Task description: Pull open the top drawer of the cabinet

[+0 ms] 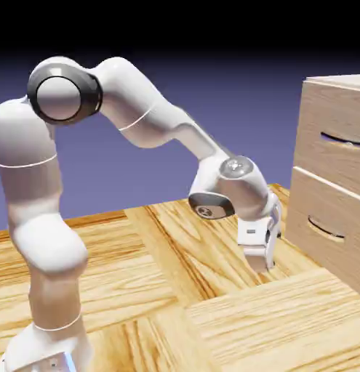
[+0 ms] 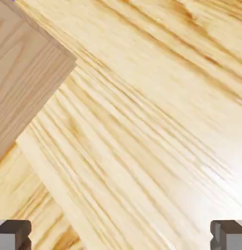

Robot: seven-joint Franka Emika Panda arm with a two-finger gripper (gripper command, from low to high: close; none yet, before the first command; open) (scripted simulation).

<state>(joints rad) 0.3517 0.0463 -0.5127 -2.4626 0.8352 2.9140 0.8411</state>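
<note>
Your arm rises, arches over and bends down at the wrist; your tool (image 2: 121, 235) points downward, its two fingertips (image 2: 13, 235) spread wide apart, holding nothing.

From here, a pale wood-grain floor (image 1: 168, 290) lies open below the white hand (image 1: 248, 218); the boxy light-brown wooden cabinet (image 1: 324, 156) blocks the way at the exterior view's right.
</note>
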